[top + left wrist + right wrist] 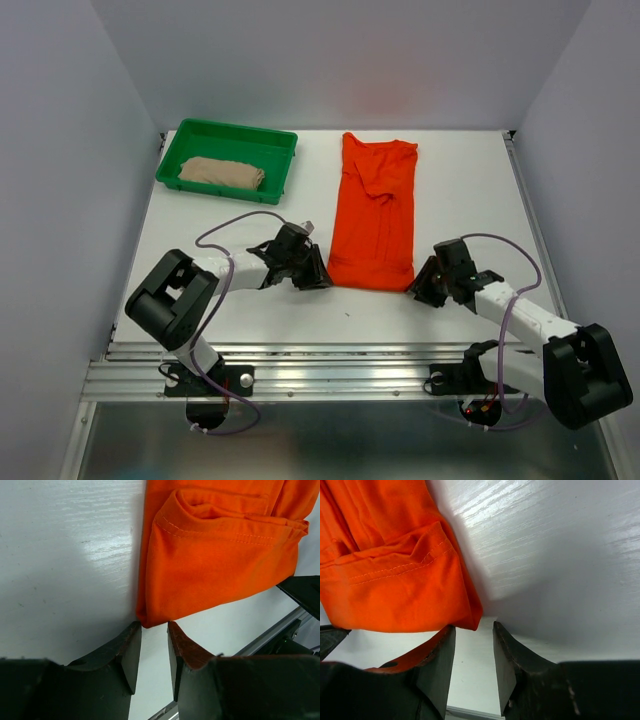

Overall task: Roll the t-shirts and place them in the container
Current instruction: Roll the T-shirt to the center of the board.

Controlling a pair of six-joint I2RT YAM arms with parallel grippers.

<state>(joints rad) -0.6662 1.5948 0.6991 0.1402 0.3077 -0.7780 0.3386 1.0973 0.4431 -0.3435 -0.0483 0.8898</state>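
The orange-red t-shirt [375, 210] lies folded into a long strip on the white table, its near hem towards me. My left gripper [322, 280] is open at the shirt's near left corner [150, 615], the corner just at the gap between the fingertips. My right gripper [416, 288] is open at the near right corner [470, 620], empty too. The beige-tan t-shirt [222, 173] lies rolled in the green tray [280, 150] at the back left.
Grey walls stand on both sides and behind. The table's metal rail [340, 372] runs along the near edge. Bare white table [470, 190] lies right of the orange shirt.
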